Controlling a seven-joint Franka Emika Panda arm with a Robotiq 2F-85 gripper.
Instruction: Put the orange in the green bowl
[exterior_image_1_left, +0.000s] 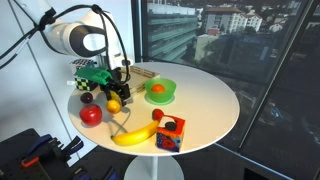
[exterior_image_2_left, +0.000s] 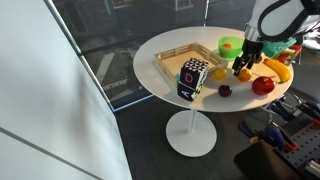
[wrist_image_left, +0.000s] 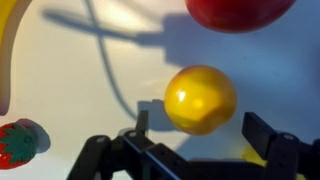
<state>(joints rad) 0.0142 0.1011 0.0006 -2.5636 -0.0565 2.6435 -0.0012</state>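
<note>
In the wrist view, a bent yellow toy banana (wrist_image_left: 8, 45) lies far to the left of the small round orange-yellow toy orange (wrist_image_left: 200, 98). A little red toy strawberry with green leaves (wrist_image_left: 14, 142) sits left of the orange too, but lower down. The orange is in the middle. It is smooth and shiny, with a bright spot of light on it. It looks more yellow than red, and it makes a dark shadow on the round white table (wrist_image_left: 70, 95). It sits on the table right by the black gripper (wrist_image_left: 200, 135). The gripper's two jaws are wide apart, one on each side of the orange. They do not seem to touch it, so nothing is squeezed. A big round red toy apple (wrist_image_left: 240, 10) is just past the orange, a bit to the right. In an exterior view, the small light-green plastic bowl (exterior_image_1_left: 171, 94) stands to the right of the orange, near it but not touching. A darker orange round thing (exterior_image_1_left: 157, 89) lies inside the bowl. Further right of the orange stands a toy block with many colours (exterior_image_1_left: 170, 133).
</note>
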